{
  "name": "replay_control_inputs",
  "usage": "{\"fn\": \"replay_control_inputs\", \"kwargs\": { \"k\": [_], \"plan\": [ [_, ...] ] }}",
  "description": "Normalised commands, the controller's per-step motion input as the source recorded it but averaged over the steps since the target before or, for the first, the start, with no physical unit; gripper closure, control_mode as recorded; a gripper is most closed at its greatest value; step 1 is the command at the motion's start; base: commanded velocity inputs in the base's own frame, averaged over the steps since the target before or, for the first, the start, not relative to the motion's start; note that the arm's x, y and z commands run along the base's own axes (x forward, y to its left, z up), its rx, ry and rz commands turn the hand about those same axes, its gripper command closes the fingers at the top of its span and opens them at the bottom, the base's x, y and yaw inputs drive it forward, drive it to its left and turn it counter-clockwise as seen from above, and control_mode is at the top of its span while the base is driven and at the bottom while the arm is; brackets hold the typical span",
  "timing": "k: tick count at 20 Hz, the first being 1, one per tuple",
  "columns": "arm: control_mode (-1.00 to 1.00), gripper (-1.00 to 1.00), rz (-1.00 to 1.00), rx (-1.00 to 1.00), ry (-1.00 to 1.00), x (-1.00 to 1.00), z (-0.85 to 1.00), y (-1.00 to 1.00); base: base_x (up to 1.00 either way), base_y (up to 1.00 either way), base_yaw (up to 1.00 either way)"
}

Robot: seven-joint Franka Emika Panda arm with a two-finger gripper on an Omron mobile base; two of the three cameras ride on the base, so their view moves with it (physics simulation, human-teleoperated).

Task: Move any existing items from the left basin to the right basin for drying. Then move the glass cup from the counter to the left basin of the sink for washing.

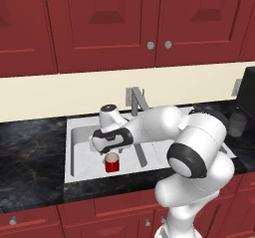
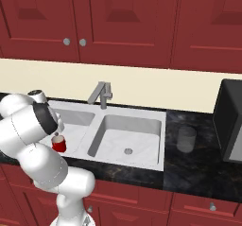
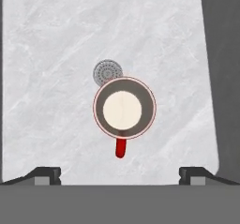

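Gripper (image 3: 120,174) spread fully, nothing held, poised directly above the red cup (image 3: 124,108) and clear of it. Cup standing upright on the floor of the left basin (image 3: 56,54), centred between the fingertips (image 3: 47,174), a short red handle pointing back toward the hand, drain (image 3: 105,71) just beyond the cup's far rim. Right basin (image 2: 124,136) off to the side, bare apart from its own drain. Glass cup (image 2: 186,139) well away on the counter (image 2: 198,168), untouched.

Risks judged from here: descent slightly off centre, one finger landing on the rim and tipping the cup; jaws closing across the handle rather than the wall, giving a skewed hold; shallow grasp letting the cup slip during the lift over the divider beside the faucet (image 2: 101,95)
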Motion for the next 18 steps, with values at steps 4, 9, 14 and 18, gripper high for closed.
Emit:
{"fn": "replay_control_inputs", "kwargs": {
  "k": [4,9,14,18],
  "plan": [
    [-1.00,-1.00,-0.01,0.00,0.00,-0.19,-0.07,0.00,0.00,0.00,0.00],
    [-1.00,-1.00,-0.01,0.00,0.00,-0.13,-0.10,0.00,0.00,0.00,0.00],
    [-1.00,-1.00,-0.01,0.00,0.00,-0.02,-0.21,0.00,0.00,0.00,0.00],
    [-1.00,-1.00,0.00,0.00,0.00,0.00,-0.28,0.00,0.00,0.00,0.00]
  ]
}}
